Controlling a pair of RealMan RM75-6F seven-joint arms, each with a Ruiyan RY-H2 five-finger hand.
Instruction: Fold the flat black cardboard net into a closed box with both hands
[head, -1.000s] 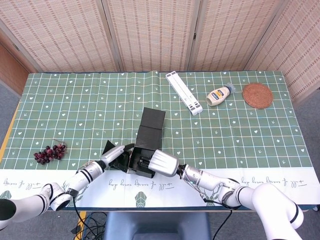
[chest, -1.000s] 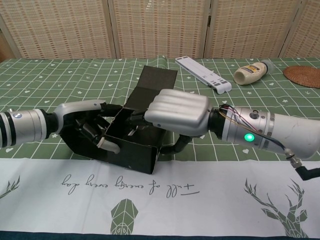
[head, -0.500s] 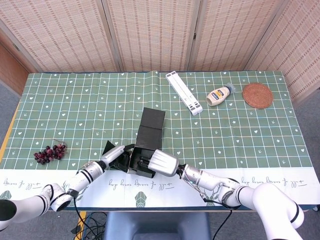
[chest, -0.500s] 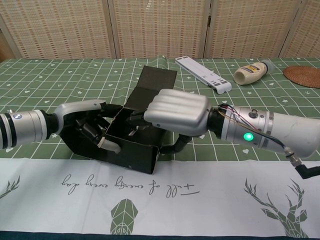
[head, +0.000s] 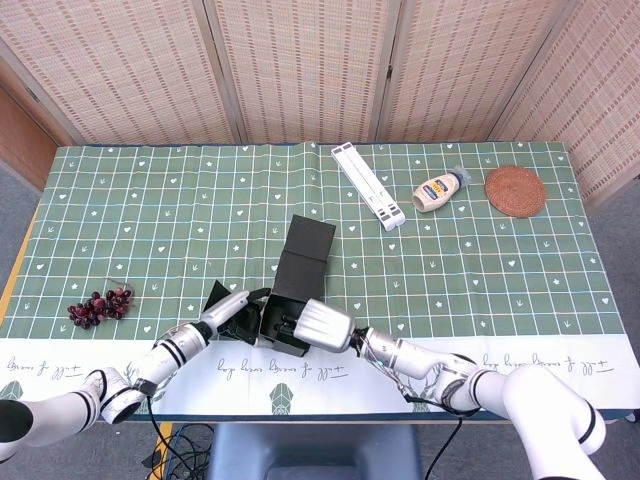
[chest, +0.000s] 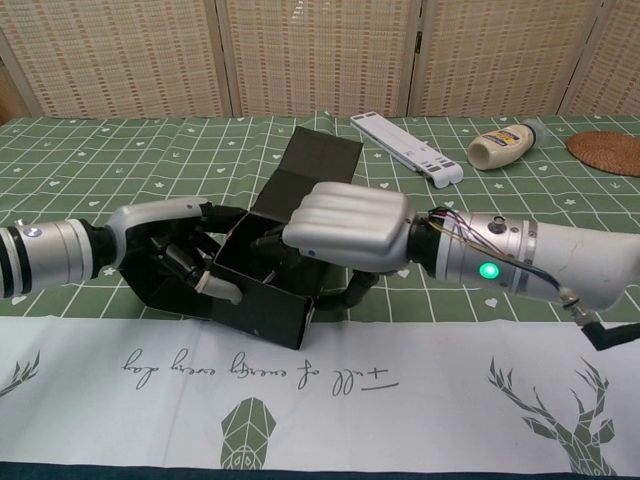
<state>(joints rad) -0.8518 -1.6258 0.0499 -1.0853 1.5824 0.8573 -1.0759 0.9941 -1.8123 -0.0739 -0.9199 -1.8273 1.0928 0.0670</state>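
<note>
The black cardboard box (head: 296, 280) (chest: 262, 308) stands partly folded near the table's front edge, its lid flap (chest: 318, 163) sticking up and back. My left hand (head: 232, 312) (chest: 178, 250) holds the box's left side, fingers curled against the wall and side flap. My right hand (head: 322, 326) (chest: 347, 227) lies over the open top from the right, its fingers reaching down inside and its thumb under the right side. The inside of the box is partly hidden by that hand.
A bunch of dark grapes (head: 98, 306) lies at the left. Further back are a white folded stand (head: 368, 186) (chest: 406, 146), a mayonnaise bottle (head: 439, 190) (chest: 508, 144) and a woven coaster (head: 515, 190) (chest: 607, 152). A white runner (chest: 330, 395) covers the table's front edge.
The box has turned slightly, its lid flap swinging to the right, and my right hand has shifted a little left with it. My left hand has barely moved.
</note>
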